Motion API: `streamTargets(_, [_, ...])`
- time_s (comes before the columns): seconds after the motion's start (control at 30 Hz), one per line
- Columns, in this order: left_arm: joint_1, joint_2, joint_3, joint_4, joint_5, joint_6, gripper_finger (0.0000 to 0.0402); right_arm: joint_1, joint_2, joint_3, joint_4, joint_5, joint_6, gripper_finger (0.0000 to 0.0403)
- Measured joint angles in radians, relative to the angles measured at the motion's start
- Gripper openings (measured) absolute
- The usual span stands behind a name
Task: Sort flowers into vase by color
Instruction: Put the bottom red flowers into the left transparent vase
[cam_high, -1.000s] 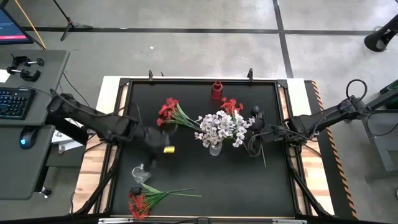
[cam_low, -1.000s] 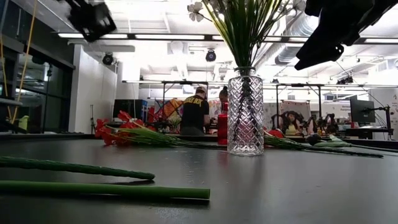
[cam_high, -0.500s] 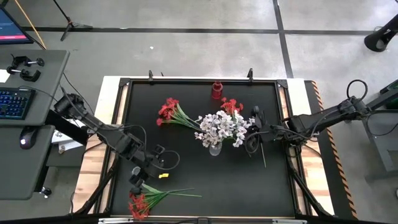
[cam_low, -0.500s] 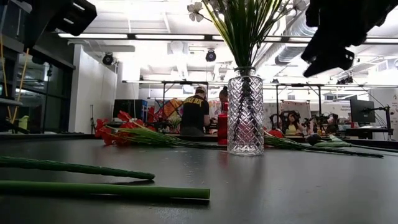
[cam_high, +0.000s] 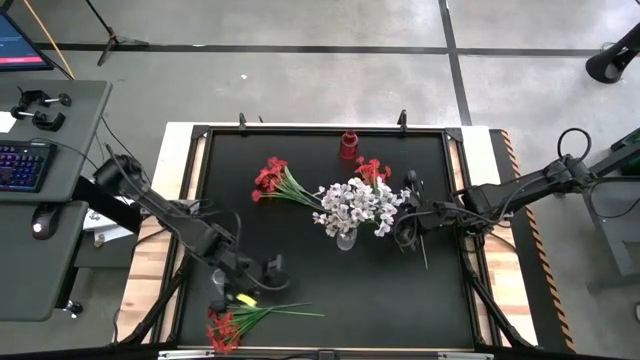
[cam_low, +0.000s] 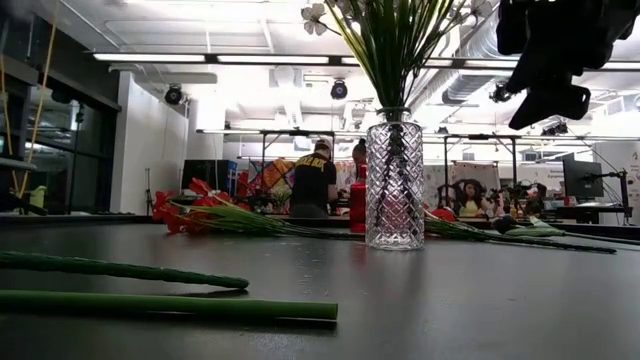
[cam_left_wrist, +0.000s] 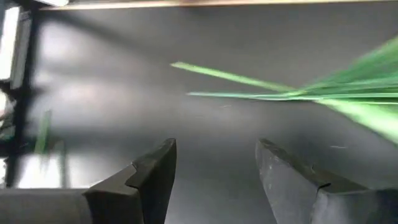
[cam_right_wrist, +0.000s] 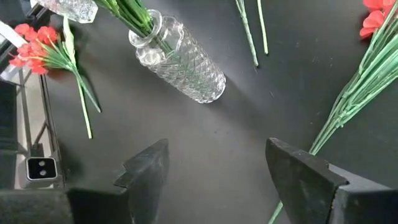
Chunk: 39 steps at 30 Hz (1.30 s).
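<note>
Black matte table (cam_high: 300, 230), framed by pale wood edging. At mid-table stood a clear cut-glass vase (cam_low: 394, 180) with a diamond pattern, cylindrical and narrow at the neck, upright, holding white flowers (cam_high: 355, 205) on thin green stems.

A small red vase (cam_high: 348, 146) stood at the far edge of the table.

Three red bunches lay flat on the mat. One red bunch (cam_high: 270, 178) lay left of the glass vase, stems pointing toward it. A second red bunch (cam_high: 372, 170) lay just behind the white blooms. A third red bunch (cam_high: 226, 326) lay at the near left corner, its long stems fanned toward the table's middle. A dark bloom (cam_high: 411, 180) on a thin stem lay right of the vase.

Left gripper (cam_high: 262, 280) hung low over the near left part of the table, just above the third bunch's stems; fingers (cam_left_wrist: 155, 174) spread apart, nothing between them. The stems showed as smooth green strips just beyond its tips.

Right gripper (cam_high: 403, 228) hovered beside the glass vase on its right, near the dark bloom's stem; fingers (cam_right_wrist: 146, 171) apart and empty, dark blunt wedges.
</note>
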Motion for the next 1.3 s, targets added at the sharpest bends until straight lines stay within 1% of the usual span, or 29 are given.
streamTargets(0.1, [-0.003,0.101,0.056,0.042,-0.064,0.034,0.0209,0.000,0.000,0.000,0.000,-0.005,-0.004,0.0256])
streamTargets(0.27, [-0.010,0.264,0.174,0.059,-0.083,0.082,0.0209,0.000,0.000,0.000,0.000,-0.041,-0.019,0.0256])
streamTargets(0.37, [-0.012,0.316,0.211,0.059,-0.085,0.106,0.0209,0.000,0.000,0.000,0.001,-0.054,-0.023,0.0256])
streamTargets(0.43, [-0.012,0.333,0.216,0.064,-0.058,0.116,0.0209,0.000,0.000,0.000,0.001,-0.053,-0.023,0.0256])
streamTargets(0.53, [-0.011,0.352,0.214,0.046,0.032,0.121,0.0209,0.000,0.001,0.000,0.001,-0.028,-0.015,0.0256])
streamTargets(0.6, [-0.011,0.357,0.214,0.031,0.069,0.172,0.0209,0.000,0.001,0.000,0.001,0.007,0.012,0.0256])
streamTargets(0.7, [-0.008,0.370,0.214,0.030,0.078,0.268,0.0209,0.000,0.001,0.000,0.001,0.060,0.034,0.0256])
streamTargets(0.8, [0.011,0.387,0.214,0.024,0.108,0.289,0.0209,0.000,0.001,0.000,0.001,0.095,0.058,0.0256])
streamTargets(0.87, [0.021,0.404,0.214,-0.011,0.122,0.291,0.0209,0.000,0.001,0.000,0.001,0.098,0.077,0.0256])
streamTargets(1.0, [0.035,0.420,0.213,-0.059,0.107,0.354,0.0209,0.000,0.001,0.000,0.001,0.099,0.082,0.0256])
streamTargets(1.1, [0.046,0.418,0.202,-0.035,0.131,0.350,0.0209,0.000,0.001,0.000,0.000,0.099,0.082,0.0256])
streamTargets(1.2, [0.048,0.417,0.175,-0.046,0.158,0.355,0.0209,0.000,0.001,0.000,-0.001,0.101,0.083,0.0256])
streamTargets(1.3, [0.037,0.415,0.141,-0.024,0.163,0.405,0.0209,0.000,0.007,0.000,-0.002,0.103,0.085,0.0256])
